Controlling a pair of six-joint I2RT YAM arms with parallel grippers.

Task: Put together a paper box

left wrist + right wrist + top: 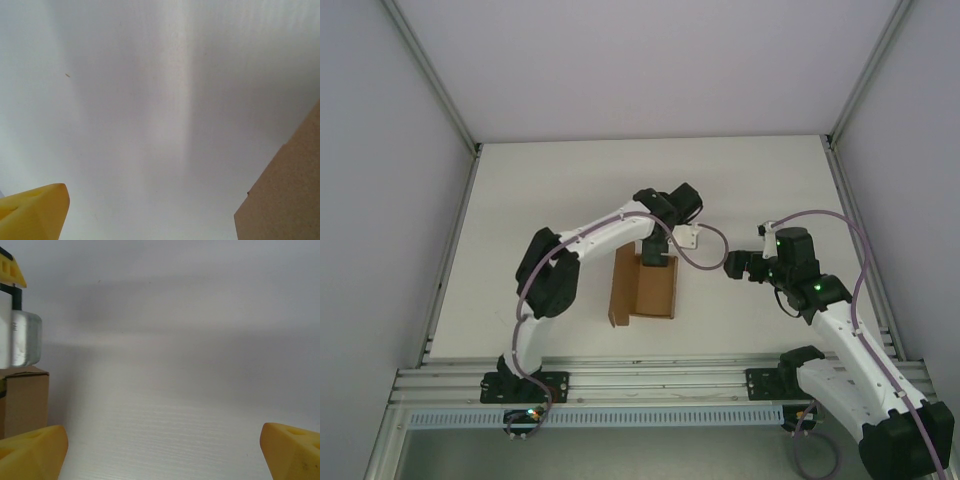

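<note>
The paper box (642, 288) is a brown cardboard piece standing partly folded on the white table (550, 210), one side wall up on its left. My left gripper (657, 257) hovers over the box's far edge. In the left wrist view one yellow fingertip (35, 212) sits far to the lower left and a cardboard panel (285, 195) covers the lower right; the jaws stand wide and grip nothing. My right gripper (162, 450) is open to the right of the box, nothing between its fingertips. The box's corner (25, 400) shows at the left of that view.
An aluminium rail (650, 385) runs along the near edge by the arm bases. White walls and frame posts (430, 75) close in the table on three sides. The left arm's cable (705, 250) loops toward the right gripper.
</note>
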